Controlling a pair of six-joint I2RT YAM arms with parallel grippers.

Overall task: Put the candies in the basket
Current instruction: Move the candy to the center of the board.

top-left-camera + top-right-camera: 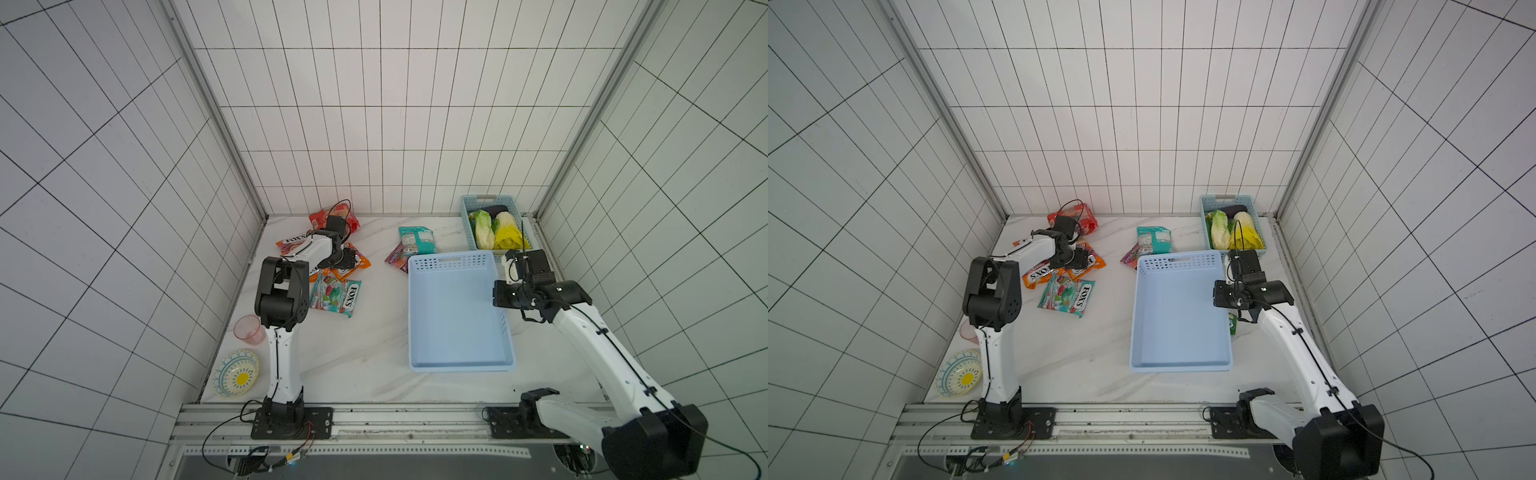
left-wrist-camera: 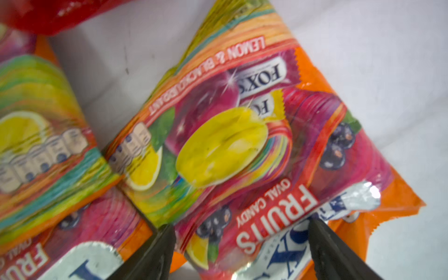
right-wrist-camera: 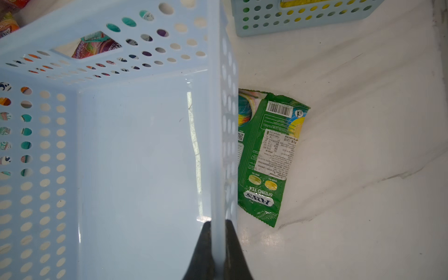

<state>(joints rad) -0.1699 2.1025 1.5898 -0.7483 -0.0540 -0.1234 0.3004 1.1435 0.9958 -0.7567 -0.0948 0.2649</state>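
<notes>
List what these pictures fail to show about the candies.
- Green bag: one edge behind the basket wall in the right wrist view; nearly all under the right arm in top views.
- Purple bag: part behind the basket's far wall, both top views.
- Orange bag: partly under the left wrist, top views.

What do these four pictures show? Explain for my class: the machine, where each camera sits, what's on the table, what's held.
Two robot arms stand at a marble table, each ending in a two-fingered gripper. Two pictures look down from overhead; the close-ups come from wrist cameras. The left gripper hangs open over an orange candy bag, holding nothing. The right gripper is shut on the wall of the empty pale blue basket. A green candy bag lies outside it. A smaller basket holds vegetables. Other candy bags, a pink cup and a dish sit on the table.
</notes>
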